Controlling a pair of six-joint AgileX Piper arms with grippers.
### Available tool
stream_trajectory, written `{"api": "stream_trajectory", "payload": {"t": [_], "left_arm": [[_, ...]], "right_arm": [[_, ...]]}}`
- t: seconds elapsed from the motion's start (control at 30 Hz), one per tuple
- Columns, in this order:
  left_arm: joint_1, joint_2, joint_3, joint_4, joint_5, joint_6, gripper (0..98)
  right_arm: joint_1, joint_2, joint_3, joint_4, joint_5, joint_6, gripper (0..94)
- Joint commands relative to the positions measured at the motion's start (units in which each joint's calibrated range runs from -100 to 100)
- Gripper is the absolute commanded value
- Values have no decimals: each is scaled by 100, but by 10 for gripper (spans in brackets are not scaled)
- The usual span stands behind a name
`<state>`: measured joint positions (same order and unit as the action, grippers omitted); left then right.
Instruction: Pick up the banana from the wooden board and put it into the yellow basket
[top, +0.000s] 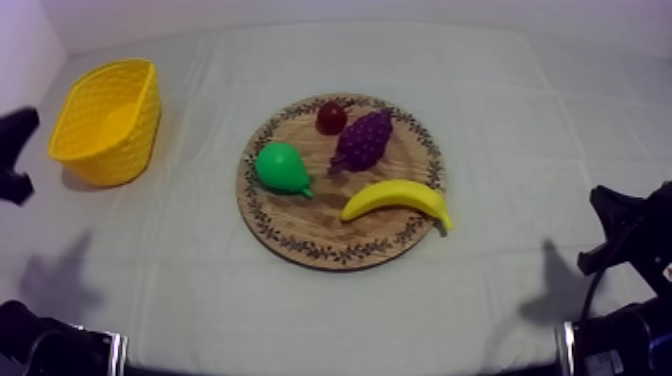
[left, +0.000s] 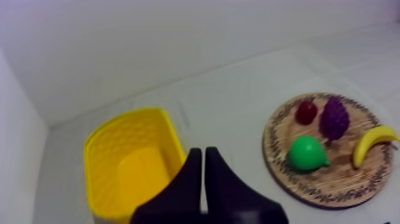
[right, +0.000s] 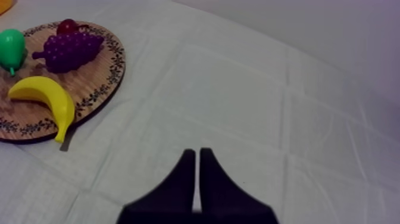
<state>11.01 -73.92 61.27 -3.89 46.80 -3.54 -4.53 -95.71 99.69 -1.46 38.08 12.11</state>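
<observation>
A: Start close in. How do the jaws stand?

B: In the left wrist view the left gripper (left: 203, 154) has its two black fingers pressed together in a narrow wedge. It holds nothing and is high above the table, well short of the yellow latticed plastic basket (left: 107, 149). The right gripper (right: 196, 154) is closed on nothing too, over the bare grey-white cloth (right: 238, 89).

A: And the banana?

B: The yellow toy banana (top: 395, 197) lies on the near right part of the round wooden board with the patterned rim (top: 300, 243). It is well apart from both grippers. From above it looks to reach the rim, and the right wrist view shows one tip poking out past it.

A: Behind it?

B: The green toy pear (top: 280, 167) sits on the board's left part and the purple bunch of grapes (top: 363, 140) beside it. The small red fruit (top: 331, 117) is at the far rim, just beside the grapes.

A: The basket?

B: It stands at the far left, well apart from the board. The top view gives its outer wall. The left wrist view looks down onto its yellow floor.
</observation>
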Motion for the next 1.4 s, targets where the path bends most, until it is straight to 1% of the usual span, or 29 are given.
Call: {"api": "stream_trajectory", "payload": {"t": [0.0, 0.1, 0.23, 0.47, 0.63, 0.73, 0.87, 1.03, 1.13, 1.37], "left_arm": [[415, 1108, -2121, -9, 217, -15, 3], [825, 1784, -2961, -18, 453, -19, 4], [1369, 2538, -3547, -11, 572, 42, 5], [2353, 3796, -3901, -104, 384, 278, 6], [2920, 4753, -4144, -172, 275, 458, 7], [3174, 5300, -4360, -199, 261, 557, 7], [3326, 5972, -4543, -192, 277, 705, 8], [3362, 6634, -4489, -201, 422, 884, 8], [3325, 6918, -4294, -212, 470, 934, 9], [3153, 7459, -4109, -245, 567, 900, 11]], "right_arm": [[1, -4, -3, -3, 7, -2, 5], [1, -4, -3, -3, 7, -1, 5], [1, -4, -3, -3, 7, -1, 5], [1, -4, -3, -3, 7, -2, 5], [1, -4, -3, -3, 7, -2, 5], [1, -4, -3, -3, 7, -2, 5], [1, -4, -3, -3, 7, -2, 5], [1, -4, -3, -3, 7, -2, 5], [1, -4, -3, -3, 7, -2, 5], [1, -4, -3, -3, 7, -2, 5]]}}
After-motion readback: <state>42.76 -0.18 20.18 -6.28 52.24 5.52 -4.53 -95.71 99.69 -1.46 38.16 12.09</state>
